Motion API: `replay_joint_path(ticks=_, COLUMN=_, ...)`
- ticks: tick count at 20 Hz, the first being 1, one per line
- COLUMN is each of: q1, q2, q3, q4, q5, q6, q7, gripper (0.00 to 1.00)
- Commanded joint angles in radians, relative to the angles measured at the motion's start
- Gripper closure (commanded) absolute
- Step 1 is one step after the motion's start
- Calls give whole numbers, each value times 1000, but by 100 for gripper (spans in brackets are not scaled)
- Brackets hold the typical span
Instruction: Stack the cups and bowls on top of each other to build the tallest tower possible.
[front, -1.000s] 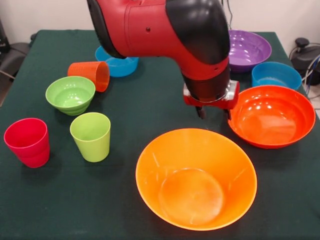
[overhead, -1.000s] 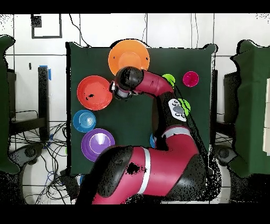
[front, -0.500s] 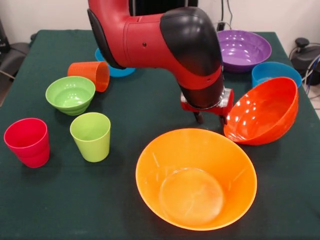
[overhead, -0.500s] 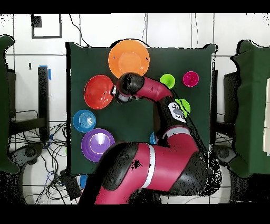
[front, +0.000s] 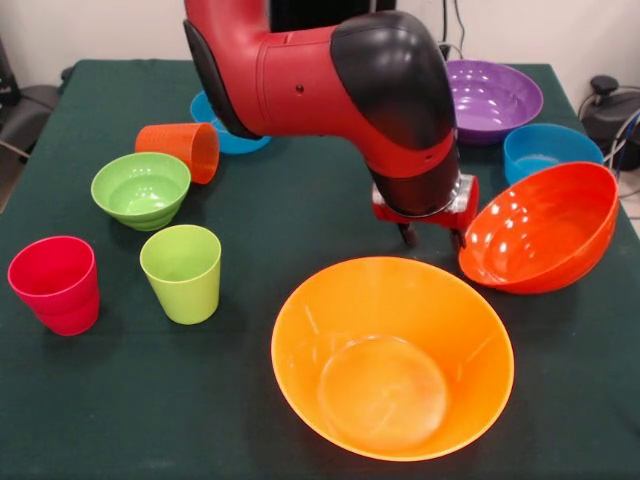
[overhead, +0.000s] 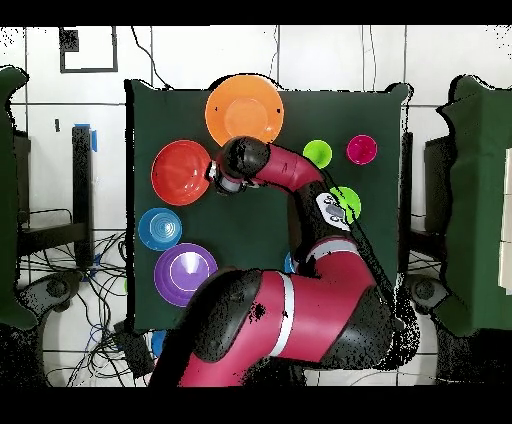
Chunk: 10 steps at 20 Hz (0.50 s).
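my gripper sits just behind the big bowl, touching a tilted wide bowl on its right; three cups stand well left.

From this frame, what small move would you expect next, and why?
Probably let the red-orange bowl back down flat where it is. The gripper is at the red-orange bowl's rim, which sits tilted with its far edge raised, and the open jaws don't hold it.

Glossy smooth plastic shines on the red-orange bowl at my claw; the yellow-orange bowl beside it gleams too, on my surface's matt green cloth.
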Motion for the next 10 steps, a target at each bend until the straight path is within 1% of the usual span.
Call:
replay_joint_path(ticks=1, q1=17, q2=-25, q3=104, q4=32, q5=-52, q6=62, q7=-100, gripper=0)
replay_joint_path(ticks=7, q1=21, q2=-52, q3=114, q4=34, q5=-47, q6=73, q7=-84, gripper=0)
replay_joint_path(ticks=10, q1=32, q2=-76, q3=104, q4=27, q5=-49, q6=93, q7=-69, gripper=0)
